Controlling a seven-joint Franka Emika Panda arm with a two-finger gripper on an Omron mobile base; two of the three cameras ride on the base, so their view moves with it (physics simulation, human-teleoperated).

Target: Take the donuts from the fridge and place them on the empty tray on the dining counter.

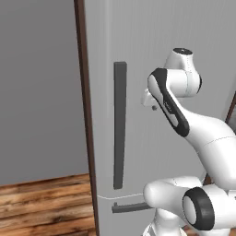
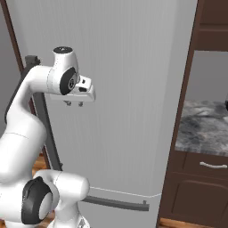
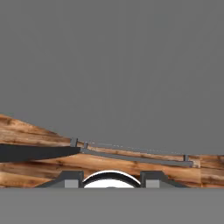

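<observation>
The fridge [image 1: 184, 32] stands shut in front of me, a tall light-grey door [image 2: 133, 89] with a long dark vertical handle [image 1: 120, 124]. Below it runs the bottom drawer's dark bar handle [image 2: 116, 203]. My gripper [image 2: 74, 103] hangs close to the door at mid height, to the right of the vertical handle, pointing down. Its fingers are apart and nothing is between them. In the hand view the gripper [image 3: 111, 179] looks down the door face toward the drawer bar [image 3: 135, 157] and the floor. The donuts are hidden, and the tray and dining counter are out of view.
A dark brown wood post [image 1: 85, 115] borders the fridge on the left, beside a grey wall and wood plank floor [image 1: 41, 207]. On the right stand dark brown cabinets [image 2: 196, 196] under a marbled countertop [image 2: 202, 127].
</observation>
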